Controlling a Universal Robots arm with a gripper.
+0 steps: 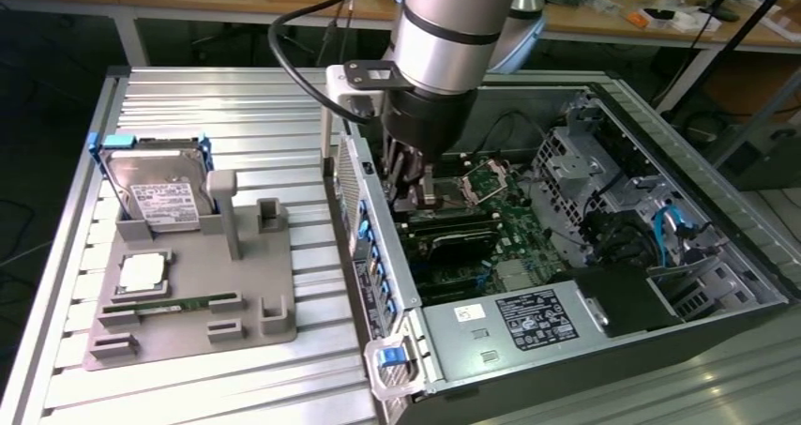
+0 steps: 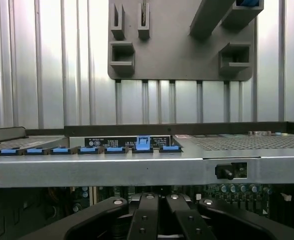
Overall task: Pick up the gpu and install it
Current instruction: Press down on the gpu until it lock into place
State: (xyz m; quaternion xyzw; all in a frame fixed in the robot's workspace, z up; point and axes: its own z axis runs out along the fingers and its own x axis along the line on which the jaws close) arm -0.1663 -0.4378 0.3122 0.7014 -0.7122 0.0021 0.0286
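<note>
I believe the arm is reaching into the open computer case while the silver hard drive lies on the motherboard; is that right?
Not quite: in the exterior view the hard drive stands upright in the grey holder on the table, outside the computer case. The arm does reach into the open case.

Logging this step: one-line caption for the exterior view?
End effector lowered inside the open computer case over the motherboard; hard drive on the gray fixture.

Gripper (image 1: 419, 192) inside open computer case (image 1: 701, 256), over motherboard (image 1: 501, 228)
</note>
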